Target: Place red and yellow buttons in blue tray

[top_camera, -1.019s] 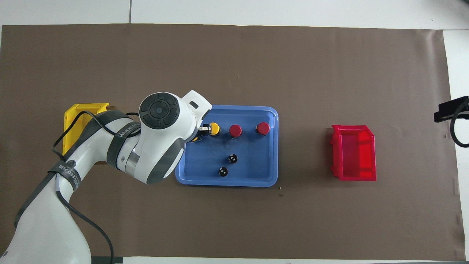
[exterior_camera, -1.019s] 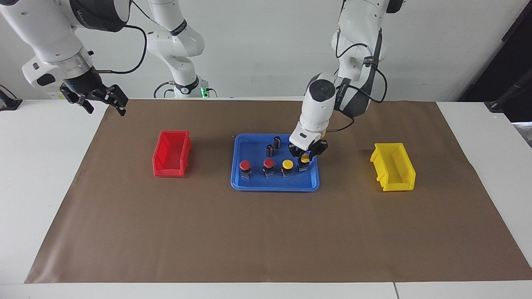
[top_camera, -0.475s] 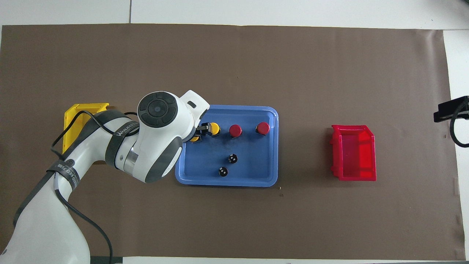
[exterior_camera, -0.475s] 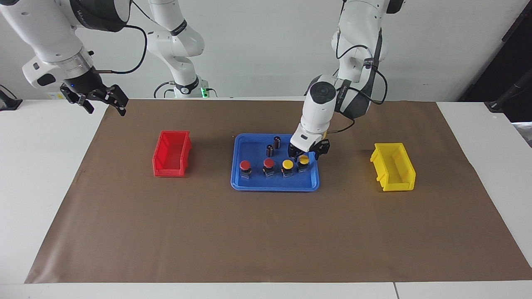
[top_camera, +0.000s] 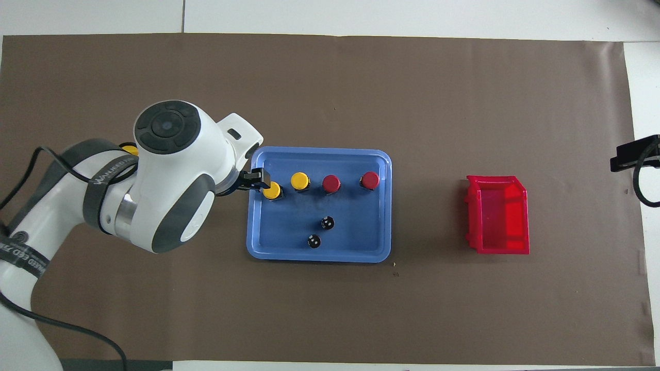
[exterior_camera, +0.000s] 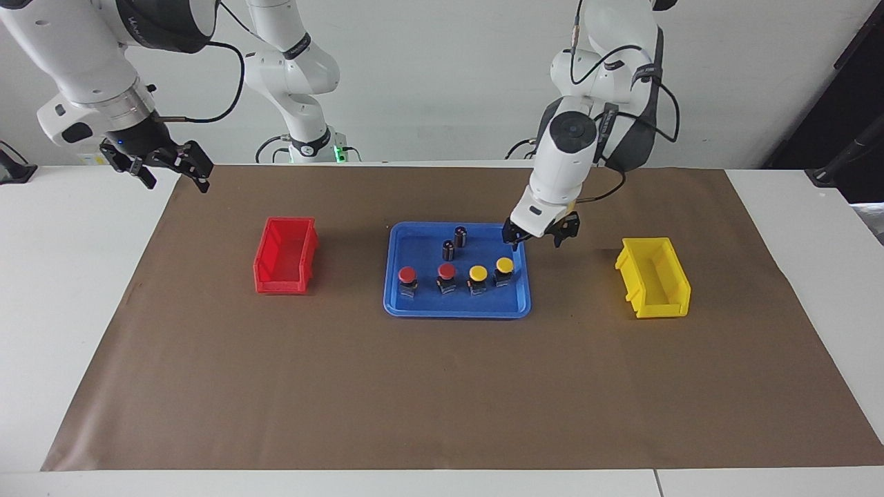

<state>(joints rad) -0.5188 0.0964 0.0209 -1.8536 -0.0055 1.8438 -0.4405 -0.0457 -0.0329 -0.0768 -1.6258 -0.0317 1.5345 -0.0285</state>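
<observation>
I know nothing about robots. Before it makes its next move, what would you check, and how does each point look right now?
1. All four buttons in the blue tray: two red-capped buttons and two yellow-capped buttons stand in a row: ok.
2. Buttons upright: ok.
3. Left end effector open, holding nothing: ok.
4. Left end effector off the end yellow button: ok, raised over the tray's edge.
5. Right end effector waiting over the table's corner, open: ok.
6. Red bin free of buttons: ok.

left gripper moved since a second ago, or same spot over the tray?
Yes. The left gripper has let go of the yellow button, risen and drawn sideways, now over the blue tray edge nearest the yellow bin.
</observation>
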